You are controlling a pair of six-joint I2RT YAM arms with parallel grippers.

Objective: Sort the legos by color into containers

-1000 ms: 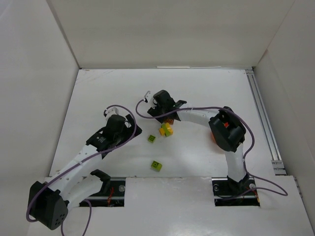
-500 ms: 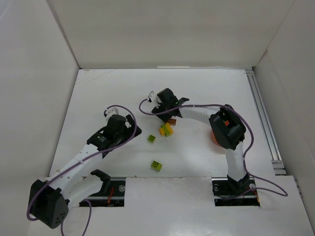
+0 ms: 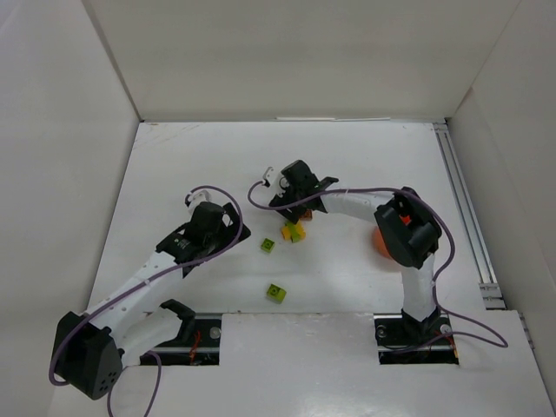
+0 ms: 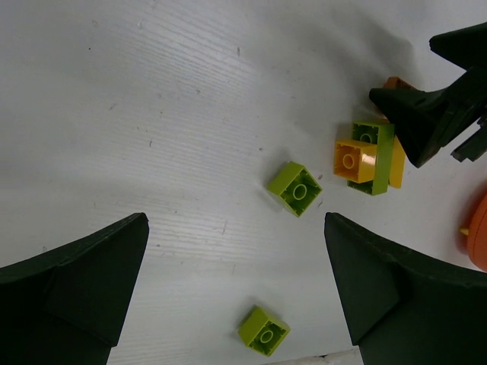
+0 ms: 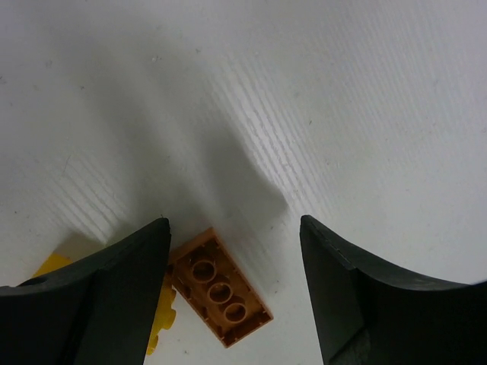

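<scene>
In the right wrist view my right gripper (image 5: 234, 224) is open just above the table. A brown lego (image 5: 219, 289) lies upside down between its fingers, close against the left finger, with a yellow lego (image 5: 161, 323) beside it. From the top view this gripper (image 3: 295, 212) hangs over a small cluster of legos (image 3: 293, 231). My left gripper (image 4: 234, 220) is wide open and holds nothing. Ahead of it lie a lime lego (image 4: 294, 188), a second lime lego (image 4: 263, 330) and the stacked yellow and green cluster (image 4: 365, 156). The orange container (image 3: 380, 242) is mostly hidden behind the right arm.
Two lime bricks (image 3: 268, 246) (image 3: 276, 293) lie apart on the white table between the arms. White walls (image 3: 104, 104) enclose the table on three sides, and a metal rail (image 3: 465, 208) runs along the right edge.
My right gripper has shifted slightly to the right above the brick cluster and its jaws have spread wider. The left arm has barely moved.
</scene>
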